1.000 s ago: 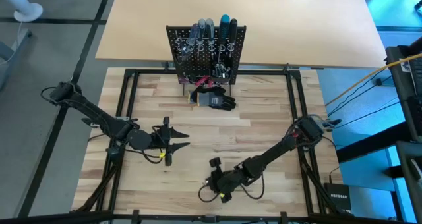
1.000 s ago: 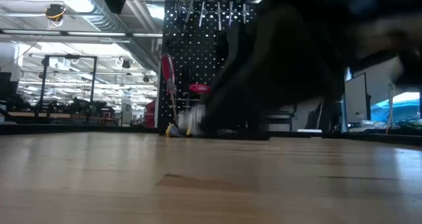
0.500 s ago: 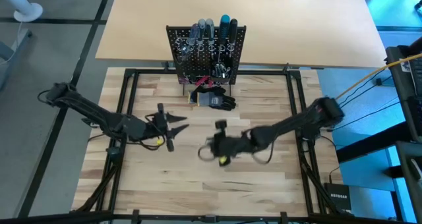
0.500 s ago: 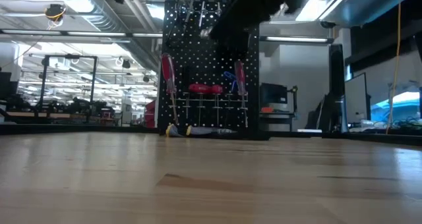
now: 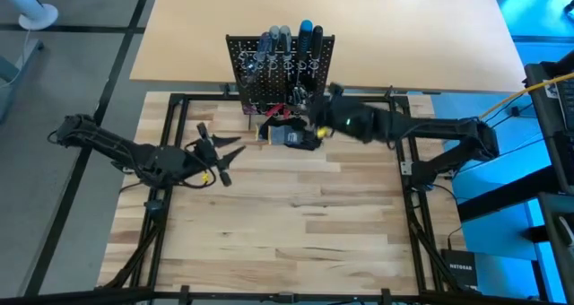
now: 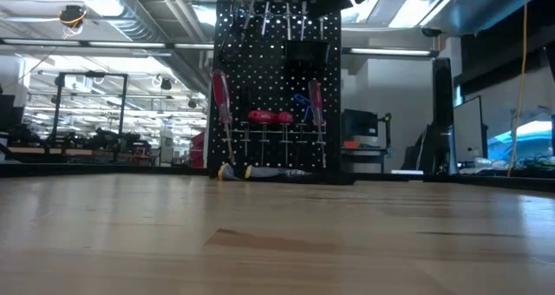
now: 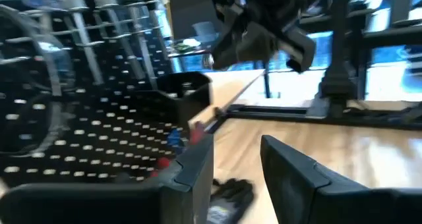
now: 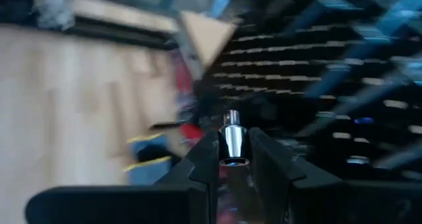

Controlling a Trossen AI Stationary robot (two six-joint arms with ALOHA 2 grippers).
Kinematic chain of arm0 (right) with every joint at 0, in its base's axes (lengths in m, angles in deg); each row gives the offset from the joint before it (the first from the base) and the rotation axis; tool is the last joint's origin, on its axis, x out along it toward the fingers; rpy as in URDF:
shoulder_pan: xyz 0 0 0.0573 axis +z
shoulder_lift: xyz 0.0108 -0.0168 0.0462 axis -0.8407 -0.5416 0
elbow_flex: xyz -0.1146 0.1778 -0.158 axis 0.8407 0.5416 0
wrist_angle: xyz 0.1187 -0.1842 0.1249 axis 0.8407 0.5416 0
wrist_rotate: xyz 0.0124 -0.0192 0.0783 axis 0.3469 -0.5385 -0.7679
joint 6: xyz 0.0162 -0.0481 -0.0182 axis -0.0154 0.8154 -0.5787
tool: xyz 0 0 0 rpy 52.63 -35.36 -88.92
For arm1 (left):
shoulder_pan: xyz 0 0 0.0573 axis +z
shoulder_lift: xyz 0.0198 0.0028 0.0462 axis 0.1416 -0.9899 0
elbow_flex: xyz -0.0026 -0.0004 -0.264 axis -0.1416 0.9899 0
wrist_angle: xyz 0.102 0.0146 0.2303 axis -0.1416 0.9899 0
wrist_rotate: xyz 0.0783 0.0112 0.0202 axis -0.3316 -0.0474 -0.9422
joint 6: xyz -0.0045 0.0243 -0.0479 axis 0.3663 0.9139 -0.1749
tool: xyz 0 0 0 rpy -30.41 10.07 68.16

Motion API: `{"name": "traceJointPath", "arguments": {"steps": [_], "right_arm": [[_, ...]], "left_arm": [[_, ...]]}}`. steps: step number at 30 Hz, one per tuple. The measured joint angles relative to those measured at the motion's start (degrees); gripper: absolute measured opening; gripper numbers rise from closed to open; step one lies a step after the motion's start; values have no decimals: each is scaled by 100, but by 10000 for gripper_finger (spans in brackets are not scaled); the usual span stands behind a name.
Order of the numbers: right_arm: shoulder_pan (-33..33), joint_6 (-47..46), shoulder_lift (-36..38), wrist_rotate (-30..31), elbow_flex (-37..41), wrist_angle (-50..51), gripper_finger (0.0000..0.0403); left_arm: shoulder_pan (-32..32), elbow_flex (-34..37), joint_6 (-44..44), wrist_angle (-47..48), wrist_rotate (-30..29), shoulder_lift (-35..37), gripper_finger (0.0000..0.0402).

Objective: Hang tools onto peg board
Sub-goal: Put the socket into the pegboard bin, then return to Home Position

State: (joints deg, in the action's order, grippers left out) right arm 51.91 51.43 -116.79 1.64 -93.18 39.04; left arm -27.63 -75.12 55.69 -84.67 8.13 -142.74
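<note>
The black peg board (image 5: 280, 72) stands upright at the table's far middle, with several screwdrivers (image 5: 287, 38) standing in its top ring holders. My right gripper (image 5: 310, 117) hovers just in front of the board's right half and is shut on a small shiny silver metal piece (image 8: 232, 140). My left gripper (image 5: 215, 148) is raised over the table's left half, open, with nothing between its fingers (image 7: 198, 151). The left wrist view shows the board's black bin (image 7: 188, 91) and my right gripper (image 7: 264, 33) above it. My right gripper pinches the silver piece's lower body (image 8: 232, 155) between its two fingers. The piece's narrower free end (image 8: 231, 118) sticks out past the fingertips toward the board. The fingers come from the table's right, slanting slightly down. The piece is lifted clear of the table.
A dark glove-like bundle (image 5: 292, 136) lies on the table at the board's foot, just below my right gripper. Red-handled tools (image 6: 222, 104) hang on the board's face. Black frame rails (image 5: 170, 161) border the wooden table top. A tan tabletop (image 5: 430, 36) lies beyond the board.
My right gripper has swept fast from the table's near edge, up and toward the far edge, to the front of the peg board. My left gripper has risen a little, moved toward the far edge and rolled, staying open.
</note>
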Motion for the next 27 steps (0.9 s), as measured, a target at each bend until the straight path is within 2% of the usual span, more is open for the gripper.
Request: {"name": "traceJointPath", "arguments": {"steps": [5, 9, 16, 20, 23, 27], "right_arm": [[-748, -103, 91, -412, -2, -551, 71], [-1192, -195, 13, -926, -2, -745, 71], [-1399, -328, -103, -1137, -2, -769, 78], [-1385, -325, -160, -1140, -2, -760, 119], [-1384, -325, -159, -1140, -2, -762, 158], [-1384, -323, 4, -1147, -3, -592, 195]], "left_arm": [[492, 2, 242, 248, 10, 66, 116], [828, 2, 255, 391, 275, 81, 116], [1238, 2, 361, 390, 846, 85, 116], [1501, 2, 210, 390, 1222, 85, 116], [1596, 2, -235, 593, 1538, 85, 116], [1581, 2, -438, 798, 1595, 111, 116]]}}
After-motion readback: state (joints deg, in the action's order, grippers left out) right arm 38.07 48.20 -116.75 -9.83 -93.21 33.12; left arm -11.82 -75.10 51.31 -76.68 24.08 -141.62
